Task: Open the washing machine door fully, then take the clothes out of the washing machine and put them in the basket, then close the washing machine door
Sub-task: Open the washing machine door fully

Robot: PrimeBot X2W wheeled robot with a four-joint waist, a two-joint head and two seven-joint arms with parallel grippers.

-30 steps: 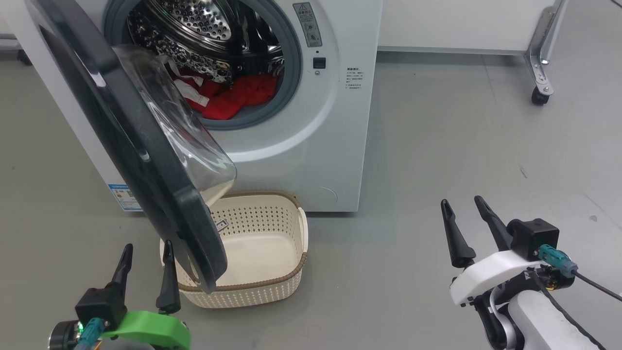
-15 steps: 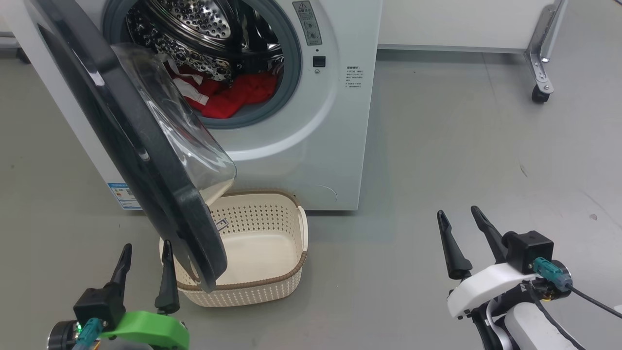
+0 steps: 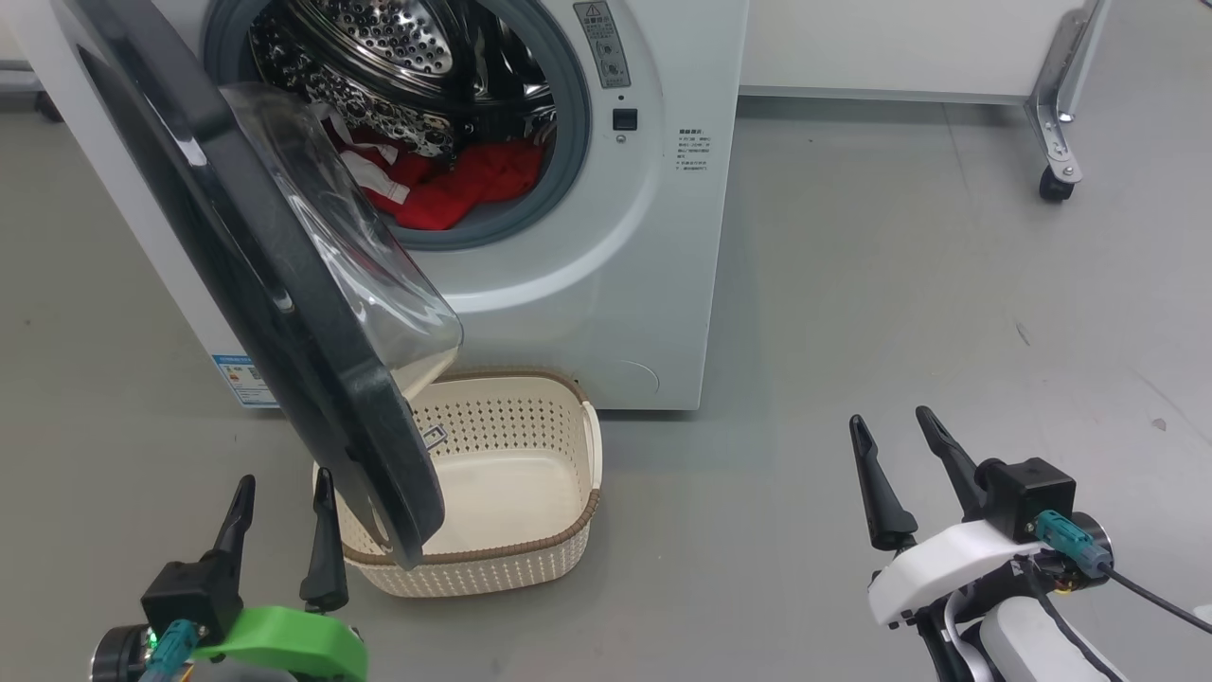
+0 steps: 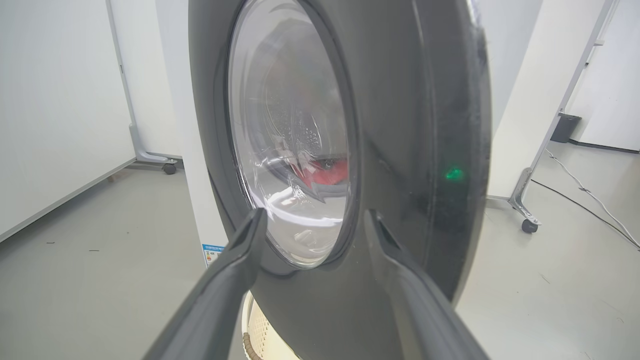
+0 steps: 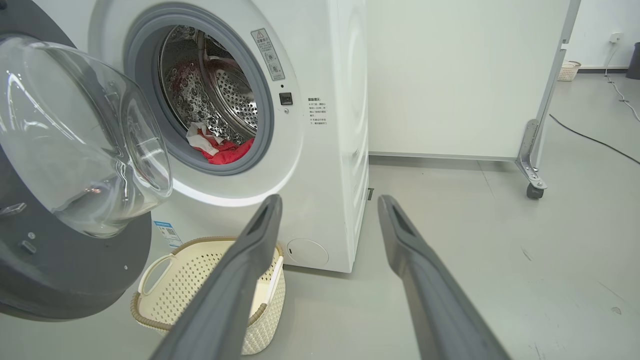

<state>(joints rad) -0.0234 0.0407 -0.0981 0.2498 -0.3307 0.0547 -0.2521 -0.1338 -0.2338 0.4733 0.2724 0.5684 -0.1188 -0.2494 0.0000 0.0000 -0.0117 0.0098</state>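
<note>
**Step one of three: door part-open, nothing unloaded yet.**

We list: washer, white front-loader, its drum holding all the clothes, a red heap low at the drum mouth; door, swung about halfway, its lower edge overhanging the basket's left side; basket, on the floor just before the washer, empty; left gripper, fingers spread wide, holding nothing, close before the door's outer face; right gripper, fingers spread wide, empty, well to the right over the floor. We judge the next move is swinging the door wider, clear of basket and drum mouth, before reaching for clothes.
</note>
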